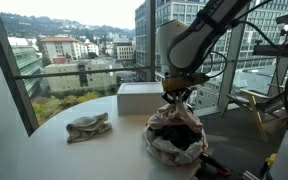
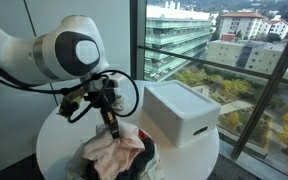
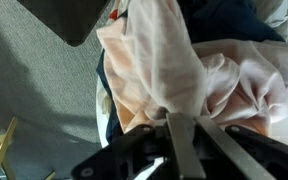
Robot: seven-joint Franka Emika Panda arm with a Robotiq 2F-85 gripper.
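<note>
- The gripper [image 2: 110, 122] stands over a heap of clothes [image 1: 176, 134], its jaws narrow and pinched on a fold of pink cloth [image 3: 169, 60].
- The pink cloth hangs stretched, with its long axis running from the fingertips down into the heap.
- The heap sits on a round table [image 1: 84, 108].
- A white box [image 2: 182, 112] stands just beside the heap.
- A crumpled rag [image 1: 88, 126] lies well apart.

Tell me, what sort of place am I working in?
Probably an upper-floor office or lab: floor-to-ceiling windows overlook city buildings, and a round white table holds a white box and heaped clothes.
</note>
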